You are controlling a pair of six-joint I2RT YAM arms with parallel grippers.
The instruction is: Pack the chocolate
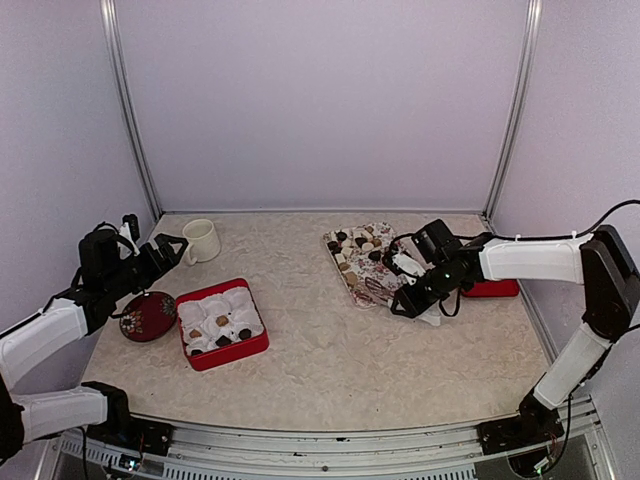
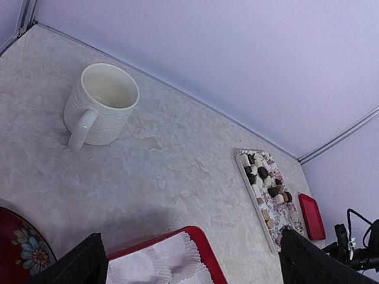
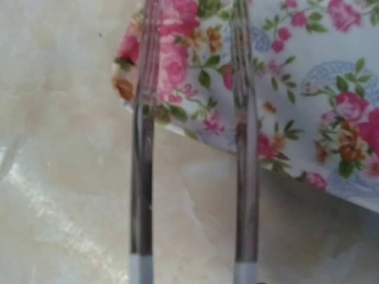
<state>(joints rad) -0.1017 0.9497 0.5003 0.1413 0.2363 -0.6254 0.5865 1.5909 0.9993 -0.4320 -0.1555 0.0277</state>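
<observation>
I see most of the chocolate (image 1: 352, 243), small dark, tan and cream pieces, bunched at the far end of the flowered tray (image 1: 375, 287). A few more sit in paper cups (image 1: 215, 305) inside the red box (image 1: 232, 354).

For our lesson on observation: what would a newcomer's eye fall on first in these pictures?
First the bright red box at the front left, lined with white paper cups, a few already filled. Then the floral tray at the back right, strewn with dark, tan and cream chocolate pieces, the right arm reaching over its near corner. A white mug stands at the back left.
</observation>
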